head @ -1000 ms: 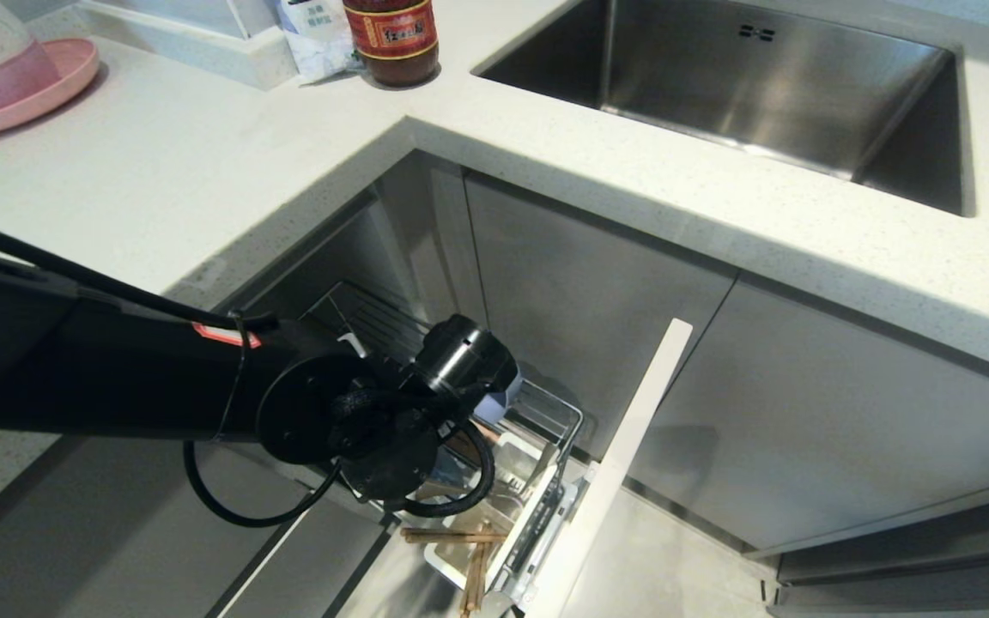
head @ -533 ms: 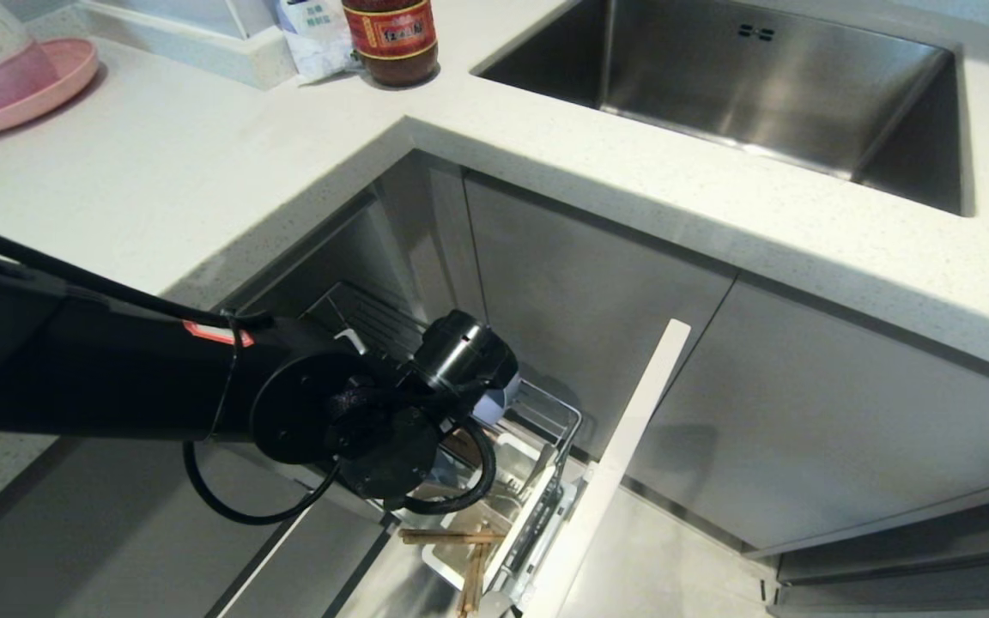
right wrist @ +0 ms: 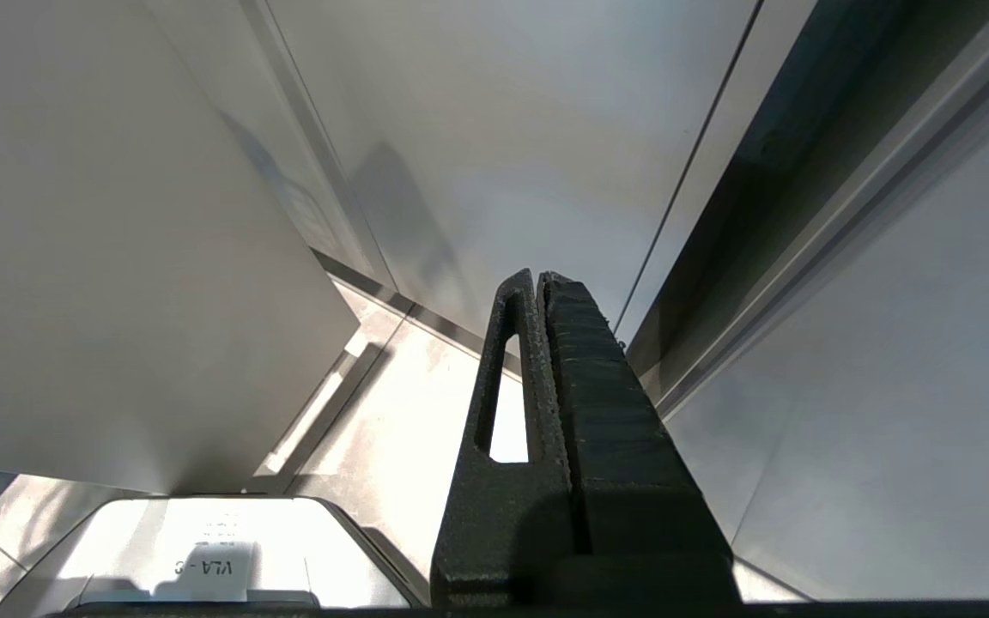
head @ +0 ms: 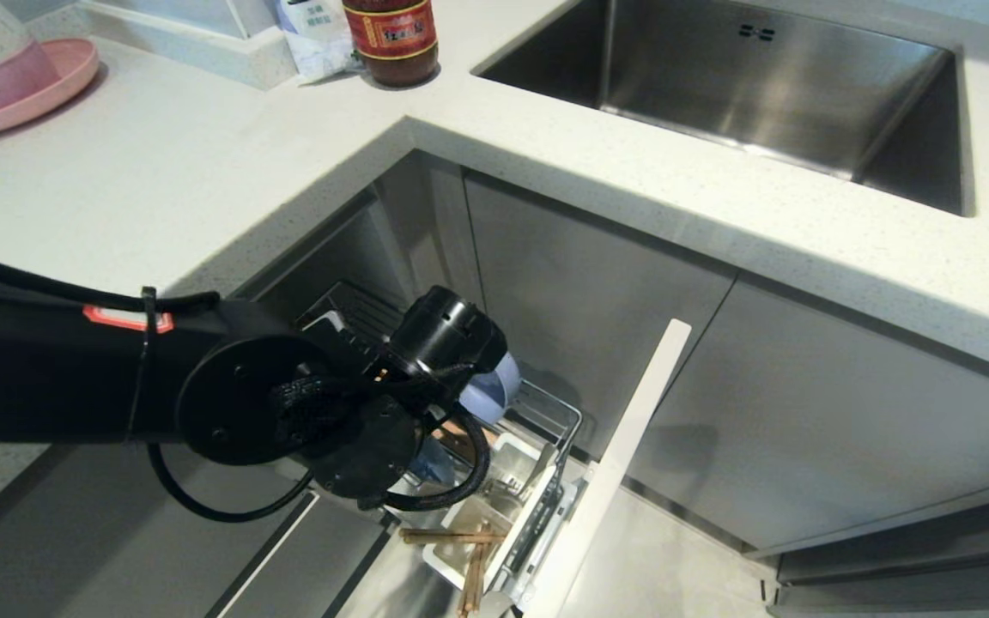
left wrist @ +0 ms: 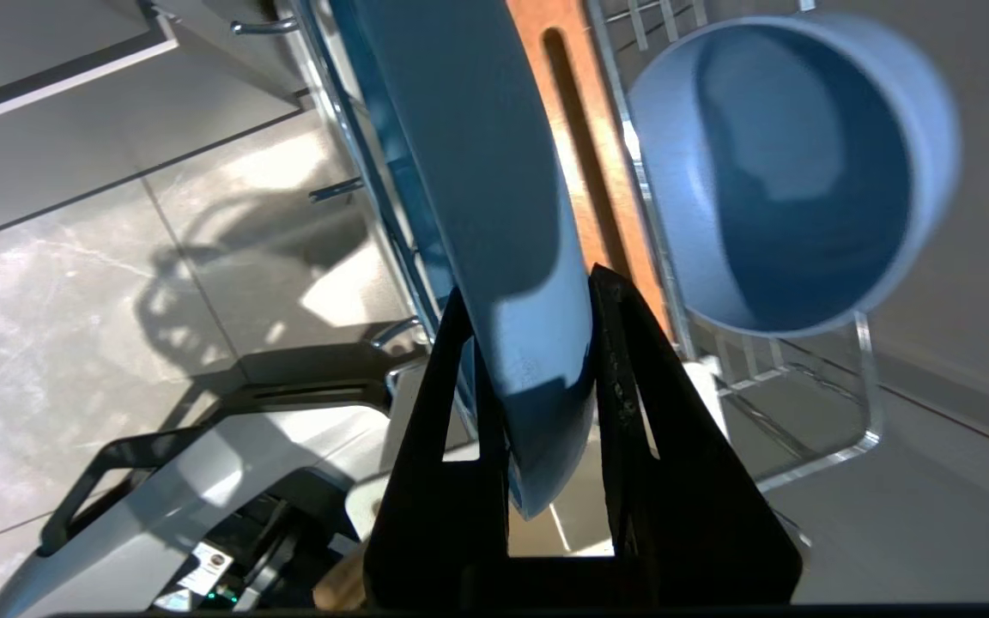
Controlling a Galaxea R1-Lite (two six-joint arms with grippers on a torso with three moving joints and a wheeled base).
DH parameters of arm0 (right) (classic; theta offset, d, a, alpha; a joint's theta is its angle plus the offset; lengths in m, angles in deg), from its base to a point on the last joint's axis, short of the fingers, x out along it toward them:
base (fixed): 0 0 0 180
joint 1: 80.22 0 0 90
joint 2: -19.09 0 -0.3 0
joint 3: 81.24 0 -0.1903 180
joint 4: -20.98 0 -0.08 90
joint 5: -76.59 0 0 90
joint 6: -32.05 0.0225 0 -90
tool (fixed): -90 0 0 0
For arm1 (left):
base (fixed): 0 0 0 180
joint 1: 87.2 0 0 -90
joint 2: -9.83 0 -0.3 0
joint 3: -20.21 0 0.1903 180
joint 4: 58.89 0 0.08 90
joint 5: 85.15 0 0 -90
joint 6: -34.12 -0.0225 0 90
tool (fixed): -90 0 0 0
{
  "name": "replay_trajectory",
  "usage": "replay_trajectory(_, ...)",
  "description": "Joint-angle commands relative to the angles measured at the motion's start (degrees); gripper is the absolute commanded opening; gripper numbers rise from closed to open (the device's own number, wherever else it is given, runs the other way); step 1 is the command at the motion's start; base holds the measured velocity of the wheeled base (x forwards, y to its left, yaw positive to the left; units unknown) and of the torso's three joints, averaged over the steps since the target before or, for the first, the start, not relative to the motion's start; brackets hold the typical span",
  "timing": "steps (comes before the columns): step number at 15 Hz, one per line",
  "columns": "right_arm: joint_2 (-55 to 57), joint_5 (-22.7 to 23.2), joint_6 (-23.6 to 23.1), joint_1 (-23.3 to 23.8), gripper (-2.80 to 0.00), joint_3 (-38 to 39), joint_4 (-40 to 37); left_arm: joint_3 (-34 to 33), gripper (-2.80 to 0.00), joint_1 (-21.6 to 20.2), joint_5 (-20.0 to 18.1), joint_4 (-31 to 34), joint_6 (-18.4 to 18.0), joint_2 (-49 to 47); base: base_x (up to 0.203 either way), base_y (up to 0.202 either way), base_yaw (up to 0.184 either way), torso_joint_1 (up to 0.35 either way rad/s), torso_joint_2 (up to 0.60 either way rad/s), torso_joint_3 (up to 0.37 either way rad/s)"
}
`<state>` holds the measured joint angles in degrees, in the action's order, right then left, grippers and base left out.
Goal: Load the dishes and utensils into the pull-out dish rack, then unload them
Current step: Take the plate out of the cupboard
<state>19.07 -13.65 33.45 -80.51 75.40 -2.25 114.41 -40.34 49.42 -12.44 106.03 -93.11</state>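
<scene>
Left gripper (left wrist: 537,343): fingers pinching rim of blue plate (left wrist: 477,172), which stands on edge in pull-out dish rack (head: 546,421).
Right gripper (right wrist: 537,287): parked beside cabinet fronts, fingers pressed together.
Bowl (left wrist: 791,172): in rack, next to plate.
Chopsticks (head: 460,549): in utensil box (head: 516,468).
Progress: judged unloading stage; 1 plate gripped, bowl and chopsticks remain.
Surroundings: white speckled tabletop (head: 203,172), steel sink (head: 752,86), grey floor tiles.

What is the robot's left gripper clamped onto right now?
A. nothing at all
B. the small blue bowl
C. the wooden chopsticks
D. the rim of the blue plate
D: in the left wrist view the left gripper has its two black fingers pressed on either side of the light-blue plate's rim, while the bowl sits apart in the rack.
</scene>
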Motion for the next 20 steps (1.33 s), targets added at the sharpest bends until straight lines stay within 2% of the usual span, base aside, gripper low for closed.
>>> replay_trajectory(1, -0.2, 0.0, 0.0, 0.0, -2.80, 0.1, 0.0, 0.0, -2.80, 0.6, 0.3, 0.1, 0.3, 2.3, 0.000, 0.000, 0.000, 0.000, 0.00, 0.000)
replay_trajectory(7, -0.2, 0.0, 0.0, 0.0, -2.80, 0.1, 0.0, 0.3, -2.80, 3.7, 2.3, 0.7, -0.2, 7.7, 0.000, 0.000, 0.000, 0.000, 0.00, 0.000)
replay_trajectory(14, -0.2, 0.0, 0.0, 0.0, -2.80, 0.1, 0.0, 1.4, -2.80, 13.0, 2.5, 0.6, -9.0, 18.7, 0.000, 0.000, 0.000, 0.000, 0.00, 0.000)
replay_trajectory(20, -0.2, 0.0, 0.0, 0.0, -2.80, 0.1, 0.0, 1.9, -2.80, 17.6, 2.5, 0.5, -16.5, 27.9, 0.000, 0.000, 0.000, 0.000, 0.00, 0.000)
